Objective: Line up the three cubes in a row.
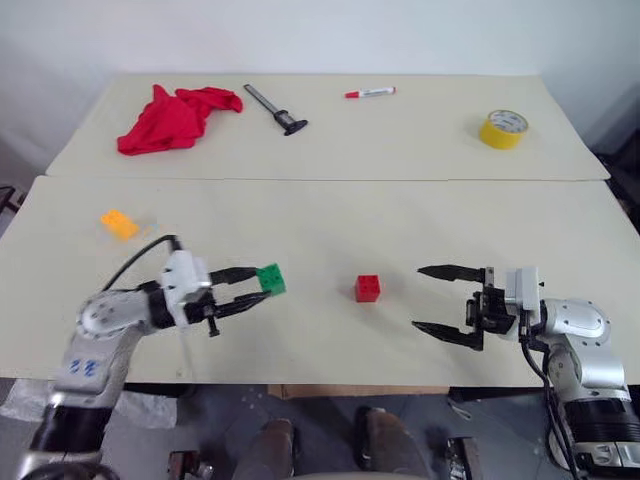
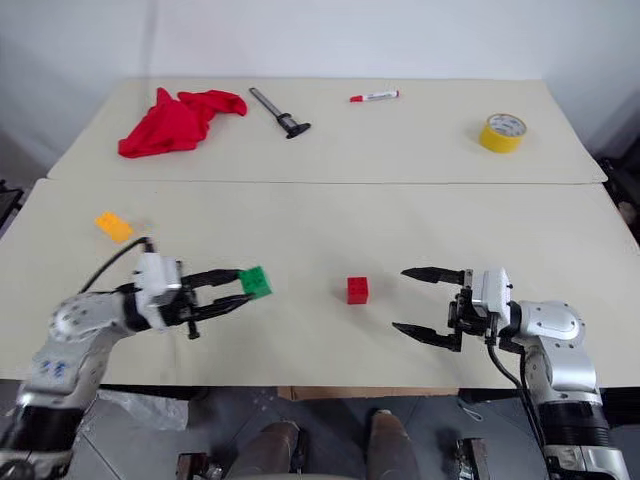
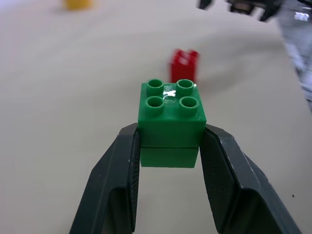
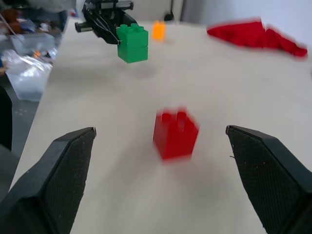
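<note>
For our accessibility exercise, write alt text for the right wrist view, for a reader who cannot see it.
A red cube sits on the table between the wide-open fingers of the right claw. Beyond it, the left claw holds a green cube above the table, with an orange-yellow cube and a red cloth further back.

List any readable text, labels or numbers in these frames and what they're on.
None can be read.
Red marker: a white label band, print too small to read.
Yellow tape roll: pale inner face, no legible print.
Left arm: small blue marks on the white casing, too small to read.
Green cube, red cube, orange-yellow cube: no lettering legible.
</note>
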